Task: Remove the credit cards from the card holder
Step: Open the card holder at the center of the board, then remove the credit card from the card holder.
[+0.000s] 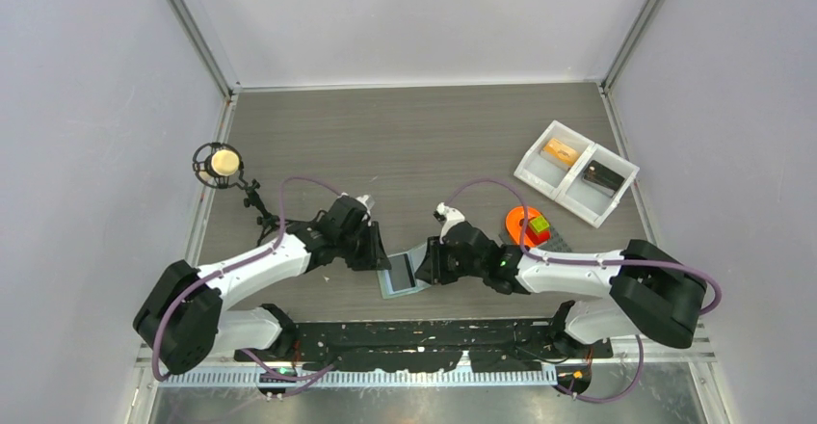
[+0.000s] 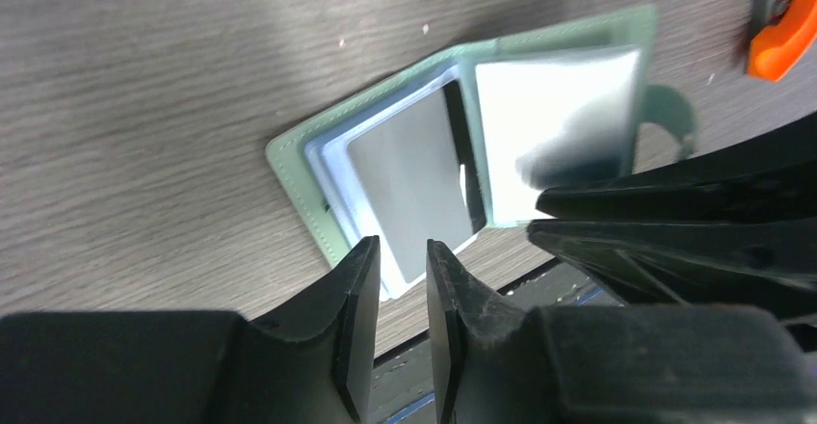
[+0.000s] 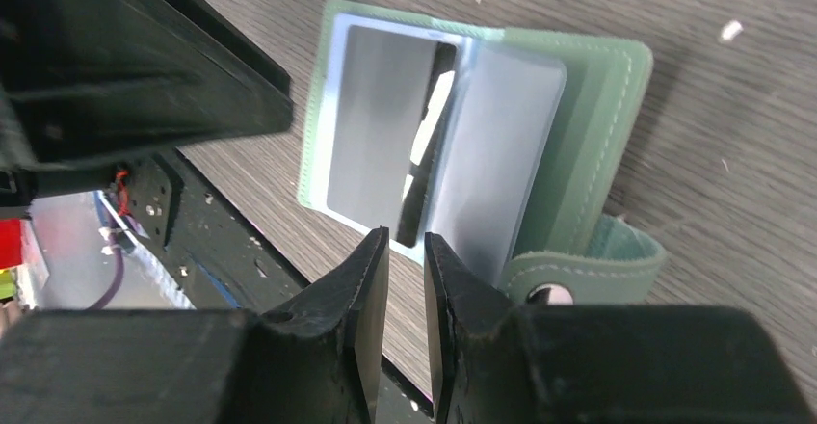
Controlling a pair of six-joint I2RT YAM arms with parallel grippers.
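The card holder (image 1: 400, 275) lies open on the table close to the front edge, sage-green cover (image 2: 308, 169) down and pale blue pockets up. A grey card (image 2: 409, 188) sits in one pocket, also shown in the right wrist view as the grey card (image 3: 371, 125). A clear pocket leaf (image 3: 501, 145) is lifted at the fold. My left gripper (image 1: 379, 252) (image 2: 403, 244) hovers at the holder's left edge, jaws a narrow gap apart and empty. My right gripper (image 1: 427, 260) (image 3: 406, 236) is at its right edge, also slightly open and empty.
A white two-compartment tray (image 1: 576, 171) holding small items stands at the back right. A grey plate with an orange shape (image 1: 523, 222) and a green block (image 1: 539, 225) lies just behind the right arm. A ball on a black stand (image 1: 224, 162) is at the left. The black rail (image 1: 434, 332) runs along the front edge.
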